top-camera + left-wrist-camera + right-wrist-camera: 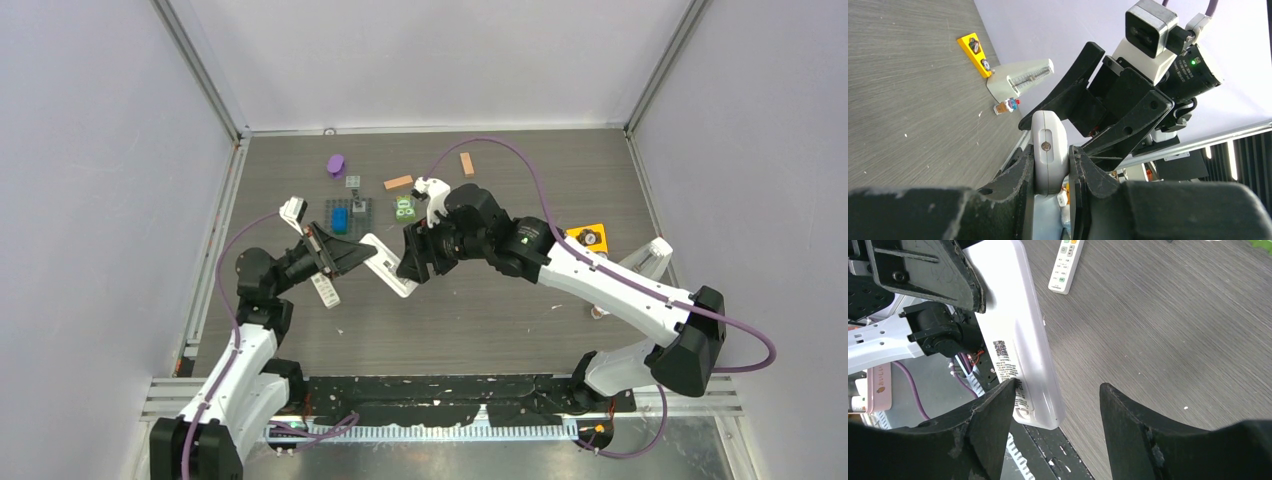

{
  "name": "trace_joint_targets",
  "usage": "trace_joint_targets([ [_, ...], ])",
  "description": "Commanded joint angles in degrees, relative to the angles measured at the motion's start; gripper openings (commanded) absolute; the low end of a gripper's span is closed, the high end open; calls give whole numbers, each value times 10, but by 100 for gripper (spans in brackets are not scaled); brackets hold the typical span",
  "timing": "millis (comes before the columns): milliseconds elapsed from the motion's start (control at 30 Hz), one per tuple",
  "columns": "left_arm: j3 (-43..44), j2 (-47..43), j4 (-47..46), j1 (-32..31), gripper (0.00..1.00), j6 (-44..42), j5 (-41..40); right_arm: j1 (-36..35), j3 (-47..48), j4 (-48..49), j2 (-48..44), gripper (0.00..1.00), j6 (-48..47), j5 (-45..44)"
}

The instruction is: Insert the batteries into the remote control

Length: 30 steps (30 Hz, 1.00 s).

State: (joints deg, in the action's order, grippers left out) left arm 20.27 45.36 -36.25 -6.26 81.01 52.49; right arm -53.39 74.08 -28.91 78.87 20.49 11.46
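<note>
My left gripper [340, 256] is shut on one end of a white remote control [385, 262], holding it off the table; the jaws clamp its broad faces [1049, 150]. My right gripper [1058, 395] is open around the remote's other end [1020, 335]. Its left finger [993, 410] touches the labelled back and its right finger [1128, 415] stands apart. In the top view the right gripper [412, 255] sits at the remote's right end. I cannot make out any batteries.
A second remote [325, 290] lies face up on the table [1065, 265]. Behind are a dark tray [352, 213], a purple object [335, 165], a green item [405, 208] and two tan blocks [398, 182]. A yellow block [588, 238] and white wedge [1020, 77] are right.
</note>
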Motion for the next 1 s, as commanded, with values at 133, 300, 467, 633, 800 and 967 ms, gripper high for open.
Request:
trace_joint_targets([
  [133,9,12,-146,-1,0,69,26,3,-24,23,3,66,-21,12],
  [300,18,13,-162,-1,0,60,49,3,-8,34,-5,72,-27,24],
  [467,34,13,-163,-1,0,17,99,5,1,77,-32,85,-36,89],
  [633,51,8,-164,-2,0,-4,138,5,7,95,-25,86,-53,175],
  [800,65,-4,-130,-1,0,-31,149,5,5,114,-5,69,-38,242],
  [967,77,-18,-57,-2,0,-79,142,2,-2,135,7,37,-12,272],
])
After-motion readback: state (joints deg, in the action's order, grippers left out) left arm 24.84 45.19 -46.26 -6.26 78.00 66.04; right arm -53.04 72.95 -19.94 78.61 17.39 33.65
